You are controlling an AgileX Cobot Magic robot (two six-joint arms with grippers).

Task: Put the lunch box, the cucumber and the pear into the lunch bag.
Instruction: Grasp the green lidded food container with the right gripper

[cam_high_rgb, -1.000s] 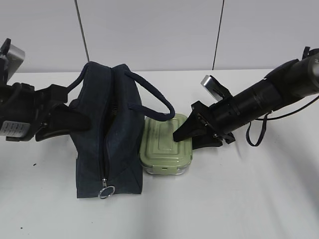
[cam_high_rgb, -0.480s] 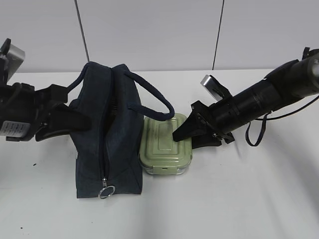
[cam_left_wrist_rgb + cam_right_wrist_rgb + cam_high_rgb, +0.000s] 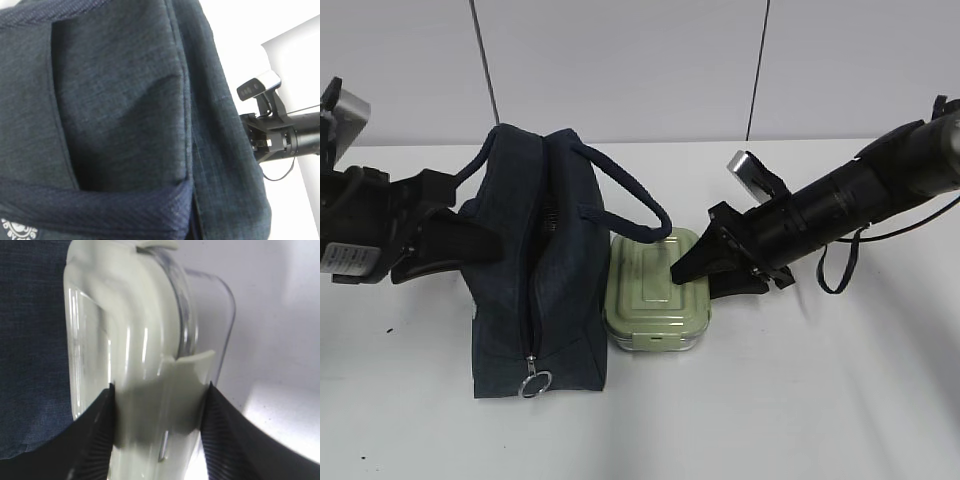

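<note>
The right gripper [image 3: 682, 275], jaws clamped on the lunch box [image 3: 655, 292], has nudged it slightly rightward, away from the lunch bag [image 3: 533, 290]

The lunch bag [image 3: 535, 290] was stood on the tabletop [image 3: 800, 400], left of centre. The lunch box [image 3: 655, 290] was set just right of it, touching its side. The left gripper [image 3: 470, 243] was placed against the bag's left side, the right gripper [image 3: 705, 268] at the box's right end.
</note>
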